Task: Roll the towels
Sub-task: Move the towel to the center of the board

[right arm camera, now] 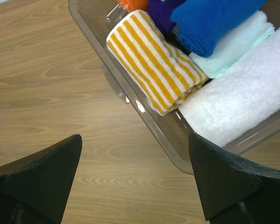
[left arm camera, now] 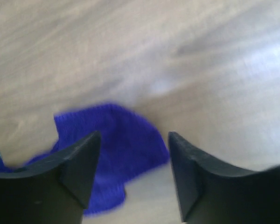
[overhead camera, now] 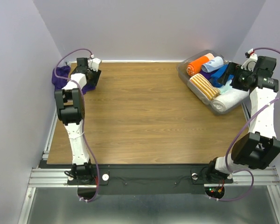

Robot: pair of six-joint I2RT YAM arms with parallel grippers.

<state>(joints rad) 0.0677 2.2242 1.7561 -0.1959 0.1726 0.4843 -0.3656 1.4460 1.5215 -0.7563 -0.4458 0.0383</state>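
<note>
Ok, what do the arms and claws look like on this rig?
The left arm and right arm are white segmented links with black joint housings, each trailed by a thin purple cable. The left claw and right claw have matte black wedge-shaped fingers.

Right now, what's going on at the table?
The left claw hangs open just over the crumpled purple towel at the far left corner of the table, not gripping it. The right claw is wide open above the edge of the clear bin, which holds rolled towels, the blue towel among them. Neither arm holds anything.
</note>
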